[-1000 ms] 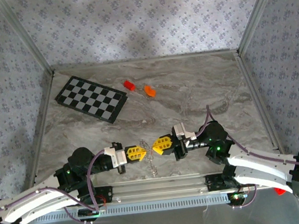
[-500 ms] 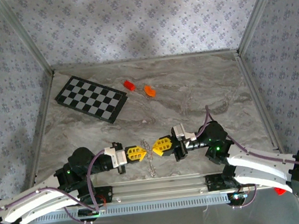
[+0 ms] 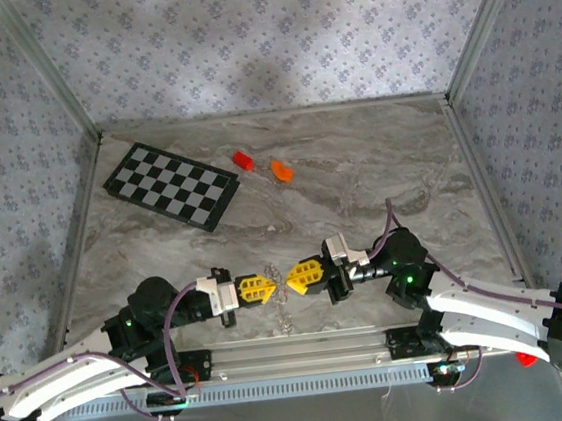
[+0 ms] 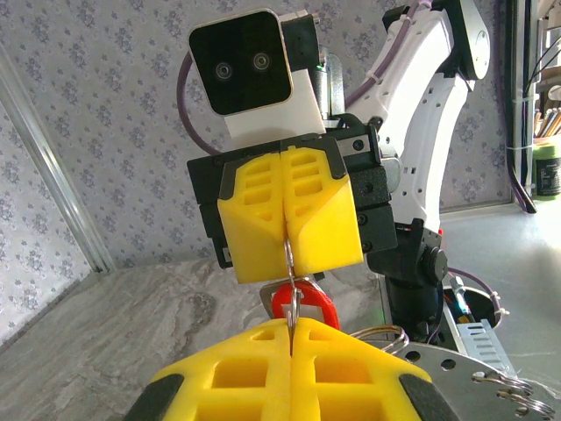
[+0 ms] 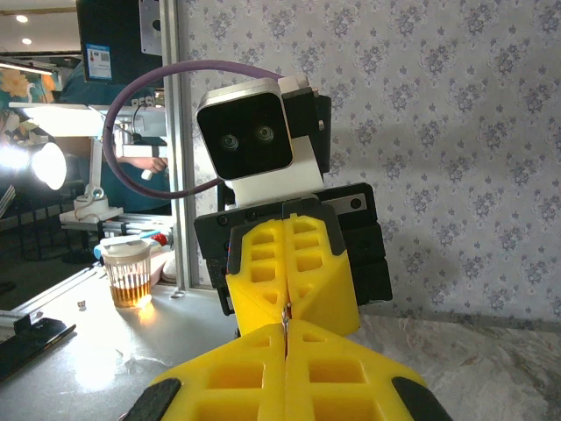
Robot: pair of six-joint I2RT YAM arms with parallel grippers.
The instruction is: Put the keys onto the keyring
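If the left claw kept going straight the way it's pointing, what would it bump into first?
The left claw would almost at once meet the red-headed key hanging between them, then the right claw facing it tip to tip; depth is hard to judge.

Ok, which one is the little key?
Find the near edge of the marble table, where the two arms' yellow grippers meet tip to tip. In the left wrist view, the key sits right between the left gripper and the right gripper. Its bright red head sets it apart from the silvery rings beside it.
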